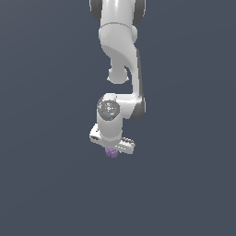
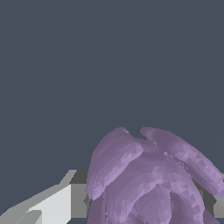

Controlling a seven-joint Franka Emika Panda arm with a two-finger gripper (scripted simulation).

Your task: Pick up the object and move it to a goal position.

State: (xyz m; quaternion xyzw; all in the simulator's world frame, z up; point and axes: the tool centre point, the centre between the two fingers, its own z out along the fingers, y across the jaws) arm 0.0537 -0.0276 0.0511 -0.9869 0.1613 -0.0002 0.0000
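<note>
The object (image 1: 111, 152) is a small lumpy light-purple blob that peeks out just below the white hand in the exterior view. My gripper (image 1: 112, 148) points down over it, and the hand hides the fingers there. The wrist view shows the object (image 2: 148, 175) large and close, with bumpy petal-like lobes. It sits between the two fingers (image 2: 65, 201), whose dark pads press against both its sides. The gripper (image 2: 146, 205) is shut on it. Whether the blob rests on the floor or hangs above it cannot be told.
A plain dark grey-blue surface (image 1: 46, 184) fills everything around the arm. The white arm links (image 1: 120, 41) reach in from the top of the exterior view. No other objects or edges show.
</note>
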